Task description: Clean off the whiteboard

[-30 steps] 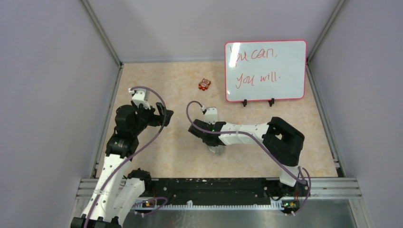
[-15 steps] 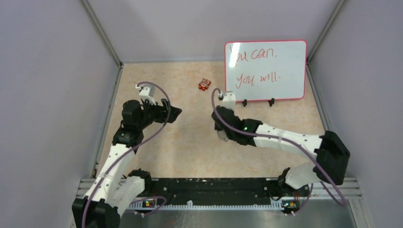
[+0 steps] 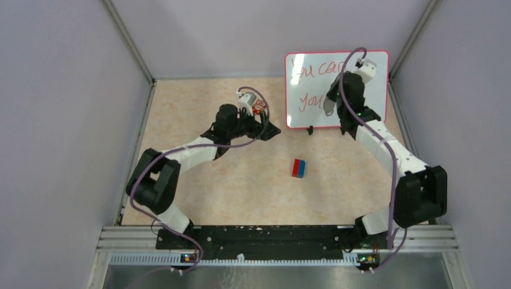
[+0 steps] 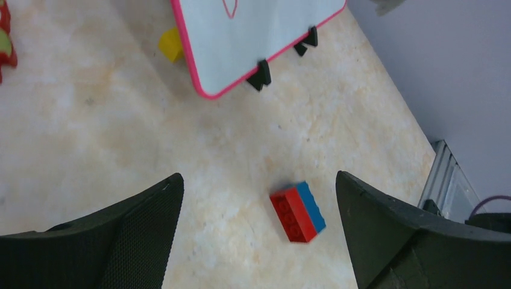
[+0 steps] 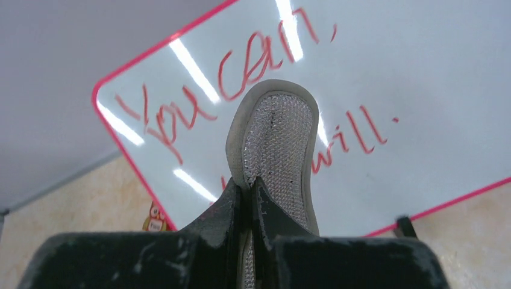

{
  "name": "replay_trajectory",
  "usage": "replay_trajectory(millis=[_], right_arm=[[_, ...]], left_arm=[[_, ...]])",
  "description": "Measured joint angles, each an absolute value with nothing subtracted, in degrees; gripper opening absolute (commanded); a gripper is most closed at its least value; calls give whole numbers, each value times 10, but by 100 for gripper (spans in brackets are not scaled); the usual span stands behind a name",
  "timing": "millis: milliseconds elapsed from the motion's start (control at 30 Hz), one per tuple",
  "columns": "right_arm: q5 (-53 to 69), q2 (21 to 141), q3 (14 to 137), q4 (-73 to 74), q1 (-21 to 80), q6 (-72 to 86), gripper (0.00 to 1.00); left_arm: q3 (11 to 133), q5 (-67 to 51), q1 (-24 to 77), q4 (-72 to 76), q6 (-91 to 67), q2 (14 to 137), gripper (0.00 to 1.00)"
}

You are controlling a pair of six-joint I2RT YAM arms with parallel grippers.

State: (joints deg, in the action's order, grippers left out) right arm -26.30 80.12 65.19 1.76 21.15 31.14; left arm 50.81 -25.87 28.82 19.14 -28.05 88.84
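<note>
The whiteboard (image 3: 373, 102) stands upright on two black feet at the back right, with red handwriting on it. My right gripper (image 3: 333, 101) is raised in front of its middle and is shut on a grey oval eraser pad (image 5: 278, 138) with a silvery mesh face. The pad stands before the red words (image 5: 181, 117); I cannot tell whether it touches the board (image 5: 422, 90). My left gripper (image 3: 265, 127) hangs open and empty over the table, left of the board's lower left corner (image 4: 205, 90).
A red-and-blue brick (image 3: 299, 168) lies on the table in front of the board, below my left gripper (image 4: 259, 180). A small red toy (image 3: 259, 107) sits left of the board. A yellow block (image 4: 170, 44) lies behind the board's edge. Grey walls enclose the table.
My right arm has swung from the table's middle up to the board with the pad. My left arm has stretched forward and right towards the board. The red-and-blue brick is now uncovered.
</note>
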Motion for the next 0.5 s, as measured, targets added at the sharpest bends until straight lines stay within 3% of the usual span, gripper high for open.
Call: replay_trajectory(millis=[233, 500], right_arm=[[-166, 923, 749, -43, 67, 305, 0], [-110, 968, 748, -60, 13, 224, 0]], left_arm=[[648, -272, 292, 317, -270, 1074, 92], [762, -271, 293, 356, -243, 1216, 88]])
